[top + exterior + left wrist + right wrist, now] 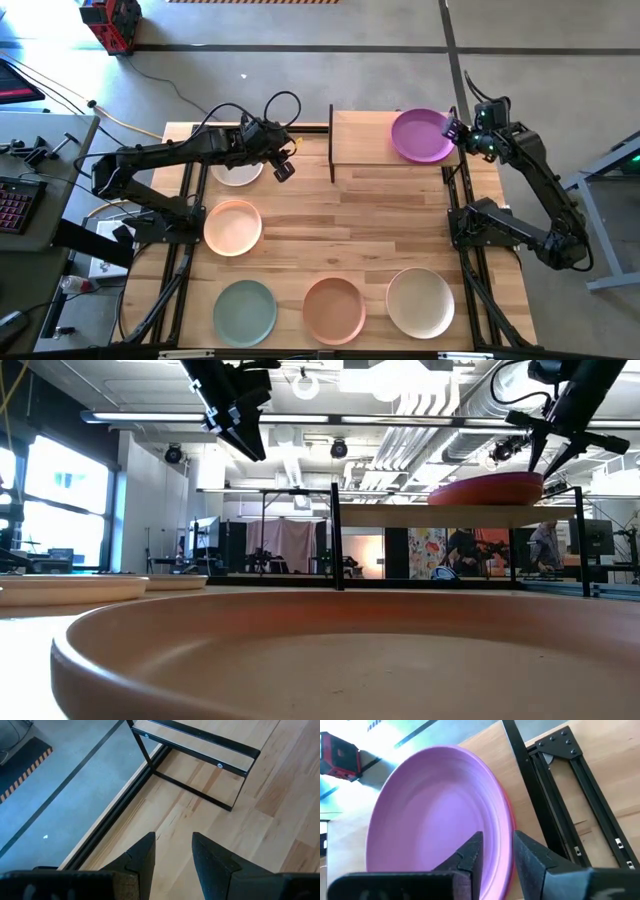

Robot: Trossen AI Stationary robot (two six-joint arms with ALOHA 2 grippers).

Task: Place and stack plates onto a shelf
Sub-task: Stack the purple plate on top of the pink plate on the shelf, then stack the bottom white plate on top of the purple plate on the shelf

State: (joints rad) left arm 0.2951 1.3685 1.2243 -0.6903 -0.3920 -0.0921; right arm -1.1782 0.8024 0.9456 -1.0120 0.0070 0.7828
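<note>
A purple plate (420, 135) (435, 815) lies on the right half of the wooden shelf (360, 140), on top of a reddish plate whose rim (509, 820) just shows under it. My right gripper (452, 130) (496, 857) is open at the purple plate's right rim, one finger over the plate's inside and one outside it. I see no grip on the rim. My left gripper (284, 168) (173, 855) hangs open above the table, left of the shelf's left upright, holding nothing.
An off-white plate (238, 172) lies partly under my left arm, with a peach plate (233, 227) nearer. Along the near edge lie sage green (245, 310), salmon (334, 308) and cream (420, 302) plates. The shelf's left half is bare wood.
</note>
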